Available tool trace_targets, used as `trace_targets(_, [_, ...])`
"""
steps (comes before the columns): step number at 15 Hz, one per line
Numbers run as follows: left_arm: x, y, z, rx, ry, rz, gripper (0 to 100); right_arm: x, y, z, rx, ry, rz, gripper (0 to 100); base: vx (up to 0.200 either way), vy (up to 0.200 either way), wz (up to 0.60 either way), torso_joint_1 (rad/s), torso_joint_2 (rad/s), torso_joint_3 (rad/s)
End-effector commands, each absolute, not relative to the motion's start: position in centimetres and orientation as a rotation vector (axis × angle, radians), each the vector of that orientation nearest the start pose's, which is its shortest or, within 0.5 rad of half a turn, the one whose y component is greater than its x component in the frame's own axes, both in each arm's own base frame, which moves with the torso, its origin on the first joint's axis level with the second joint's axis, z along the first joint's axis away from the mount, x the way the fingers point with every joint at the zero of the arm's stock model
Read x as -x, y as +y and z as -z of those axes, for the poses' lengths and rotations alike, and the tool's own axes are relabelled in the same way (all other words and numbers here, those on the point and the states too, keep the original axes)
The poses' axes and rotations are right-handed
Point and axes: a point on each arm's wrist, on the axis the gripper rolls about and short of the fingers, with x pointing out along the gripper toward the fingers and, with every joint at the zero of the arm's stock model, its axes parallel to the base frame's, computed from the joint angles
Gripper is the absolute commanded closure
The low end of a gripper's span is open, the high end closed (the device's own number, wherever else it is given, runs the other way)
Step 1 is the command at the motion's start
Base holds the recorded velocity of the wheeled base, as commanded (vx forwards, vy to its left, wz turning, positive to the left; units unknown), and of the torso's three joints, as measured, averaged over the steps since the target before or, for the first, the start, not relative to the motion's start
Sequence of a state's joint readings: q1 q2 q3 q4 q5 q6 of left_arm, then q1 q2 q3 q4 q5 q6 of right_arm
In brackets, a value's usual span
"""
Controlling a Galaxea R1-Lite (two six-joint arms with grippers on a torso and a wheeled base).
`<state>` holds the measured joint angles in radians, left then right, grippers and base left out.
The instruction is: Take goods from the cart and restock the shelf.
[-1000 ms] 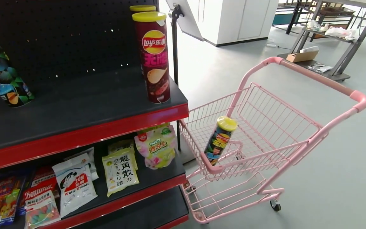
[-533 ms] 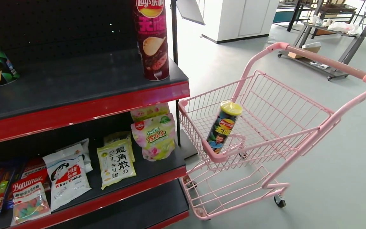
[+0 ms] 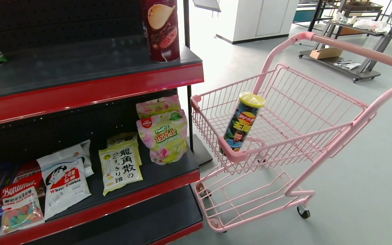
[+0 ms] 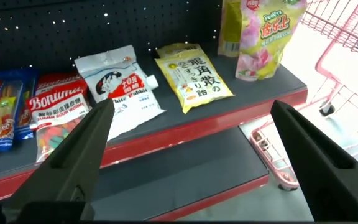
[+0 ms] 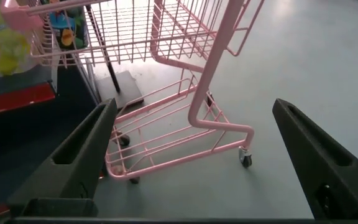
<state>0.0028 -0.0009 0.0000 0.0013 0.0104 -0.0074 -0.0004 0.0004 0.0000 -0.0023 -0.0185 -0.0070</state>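
- The chip can [image 3: 243, 124] stands in the cart [image 3: 322, 85], in the basket's front corner next to the shelf [image 3: 90, 85], against the rim
- Its long axis is near upright, leaning a little, with the yellow lid on top
- Our right pincer [image 5: 194, 106] is spread wide and holds nothing; it faces the cart, so we judge this arm the nearer one for the grab
- Our left pincer [image 4: 191, 109] is also spread wide and empty, facing the snack bags [image 4: 191, 78] on a lower board of the shelf
- The chip can's dark label carries a logo and bold lettering; the red can [image 3: 160, 30] on the upper board and the snack bags carry print too, which we leave unread
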Motion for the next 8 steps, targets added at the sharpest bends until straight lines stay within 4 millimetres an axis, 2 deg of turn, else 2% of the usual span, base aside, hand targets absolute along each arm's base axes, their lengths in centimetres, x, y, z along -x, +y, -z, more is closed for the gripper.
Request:
trace_targets(1, [2.3,0.0,-7.5,0.008,0.001,-0.014,0,2.3,0.0,-7.6,0.014,-0.003,0.017,0,0.0,0.0,0.0,0.002,0.05,0.046])
trace_targets(2, [2.3,0.0,-7.5,0.008,0.001,-0.014,0,2.4,0.0,-8.2,0.018,-0.029,-0.001,0,0.0,0.0,0.0,0.0,0.0,0.0])
trace_targets(3, [2.3,0.0,-7.5,0.008,0.001,-0.014,0,2.4,0.0,-11.8,-0.001,-0.054,-0.045,0,0.0,0.0,0.0,0.0,0.0,0.0])
trace_targets(4, [2.3,0.0,-7.5,0.008,0.001,-0.014,0,-0.4,0.1,-20.5,-0.139,-0.024,-0.046,0,0.0,0.0,0.0,0.0,0.0,0.0])
trace_targets(5, [2.3,0.0,-7.5,0.008,0.001,-0.014,0,-3.8,0.3,-25.5,-0.159,-0.004,-0.088,0,0.0,0.0,0.0,0.0,0.0,0.0])
trace_targets(6, [2.3,0.0,-7.5,0.008,0.001,-0.014,0,-5.9,0.6,-26.0,-0.112,0.046,-0.157,0,0.0,0.0,0.0,0.0,0.0,0.0])
trace_targets(7, [2.3,0.0,-7.5,0.008,0.001,-0.014,0,-6.2,0.7,-26.1,-0.106,0.052,-0.171,0,0.0,0.0,0.0,0.0,0.0,0.0])
trace_targets(8, [2.3,0.0,-7.5,0.008,0.001,-0.014,0,-12.1,2.1,-26.1,-0.144,0.089,-0.264,0,0.0,0.0,0.0,0.0,0.0,0.0])
